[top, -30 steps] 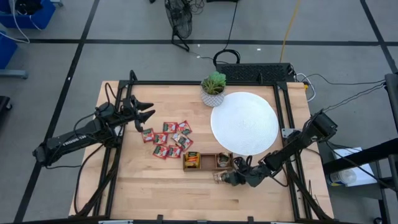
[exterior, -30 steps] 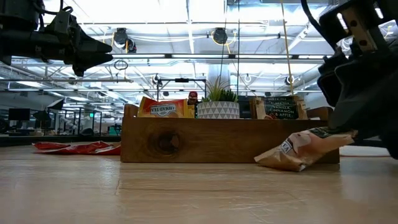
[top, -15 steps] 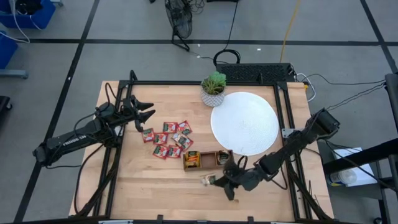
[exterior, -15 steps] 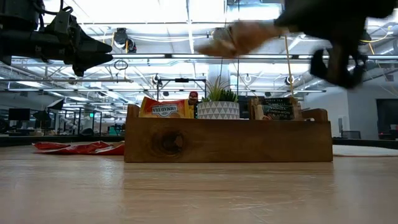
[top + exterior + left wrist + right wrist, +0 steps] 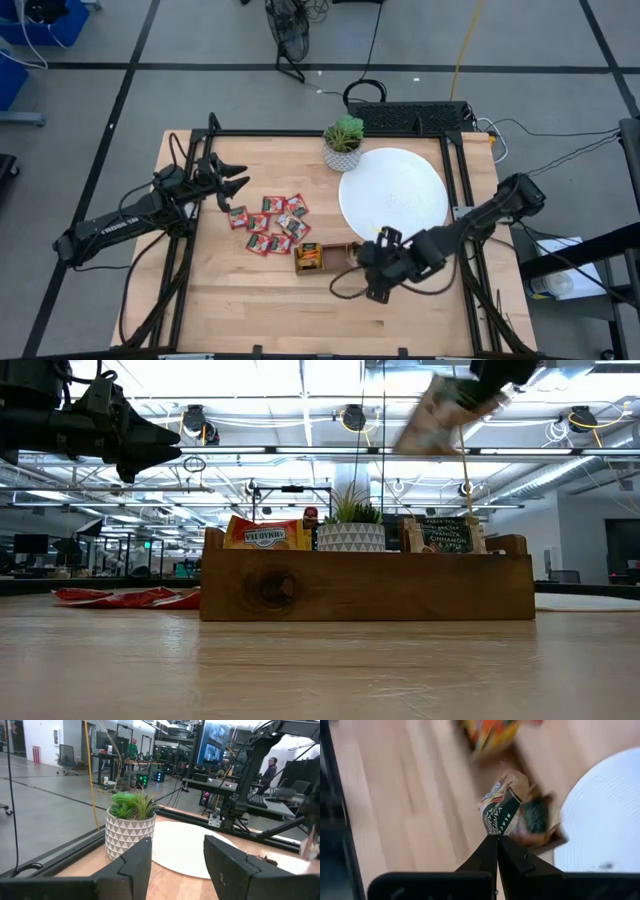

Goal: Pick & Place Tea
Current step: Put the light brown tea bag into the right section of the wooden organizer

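Note:
My right gripper (image 5: 368, 262) hangs above the brown wooden tray (image 5: 330, 257), shut on a pale tea sachet with dark print (image 5: 501, 810). The low view shows that sachet (image 5: 440, 415) high above the tray (image 5: 365, 585). Several red tea sachets (image 5: 268, 225) lie flat on the table left of the tray. An orange one (image 5: 262, 534) stands in the tray's left compartment, and dark-print ones (image 5: 445, 533) stand in its right one. My left gripper (image 5: 235, 180) waits open at the table's left, pointing level at the potted plant (image 5: 131, 825). My right gripper pinches the pale sachet by one edge (image 5: 495, 831) between its two fingertips. The fingers slant down from the table's right side. The sachet sticks out beyond the fingertips, tilted and lifted clear, above the tray.
A white disc (image 5: 393, 197) lies at the table's far right, just behind the tray. The potted plant (image 5: 344, 140) stands at the disc's far left edge. Bare wood (image 5: 260, 300) stretches along the table's near side.
My right gripper has risen from the table in front of the tray and rolled its wrist. It has carried the pale sachet up and toward the far edge. The sachet lay on the wood a second ago and now hangs clear above the tray.

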### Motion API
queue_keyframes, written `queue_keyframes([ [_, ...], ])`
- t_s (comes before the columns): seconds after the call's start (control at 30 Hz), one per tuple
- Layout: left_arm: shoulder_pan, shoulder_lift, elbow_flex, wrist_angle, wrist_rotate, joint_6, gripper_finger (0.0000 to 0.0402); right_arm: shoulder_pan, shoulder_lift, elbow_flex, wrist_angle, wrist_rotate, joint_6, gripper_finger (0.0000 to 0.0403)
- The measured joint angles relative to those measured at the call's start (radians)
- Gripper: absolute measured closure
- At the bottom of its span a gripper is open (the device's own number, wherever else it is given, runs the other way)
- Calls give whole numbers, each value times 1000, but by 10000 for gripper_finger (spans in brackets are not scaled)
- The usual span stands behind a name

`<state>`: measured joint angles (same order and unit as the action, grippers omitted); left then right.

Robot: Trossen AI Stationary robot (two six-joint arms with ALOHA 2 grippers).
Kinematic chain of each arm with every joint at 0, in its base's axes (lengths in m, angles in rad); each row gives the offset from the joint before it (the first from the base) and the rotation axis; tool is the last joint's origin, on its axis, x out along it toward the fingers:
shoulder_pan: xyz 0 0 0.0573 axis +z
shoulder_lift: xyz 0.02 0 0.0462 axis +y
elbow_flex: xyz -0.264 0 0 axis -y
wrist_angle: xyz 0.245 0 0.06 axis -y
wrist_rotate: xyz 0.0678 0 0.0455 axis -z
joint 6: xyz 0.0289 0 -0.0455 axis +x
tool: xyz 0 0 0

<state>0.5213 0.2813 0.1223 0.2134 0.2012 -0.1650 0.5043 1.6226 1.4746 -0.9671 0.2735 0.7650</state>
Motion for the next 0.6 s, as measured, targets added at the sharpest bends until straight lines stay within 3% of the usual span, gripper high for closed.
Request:
queue_keyframes([
  [0.1,0,0,0,0,0,0,220,-23,8,-7,-14,-63,-97,403],
  [0.3,0,0,0,0,0,0,220,-40,48,-10,-45,-42,-281,403],
  [0.6,0,0,0,0,0,0,220,-77,130,-10,-152,-42,-369,403],
])
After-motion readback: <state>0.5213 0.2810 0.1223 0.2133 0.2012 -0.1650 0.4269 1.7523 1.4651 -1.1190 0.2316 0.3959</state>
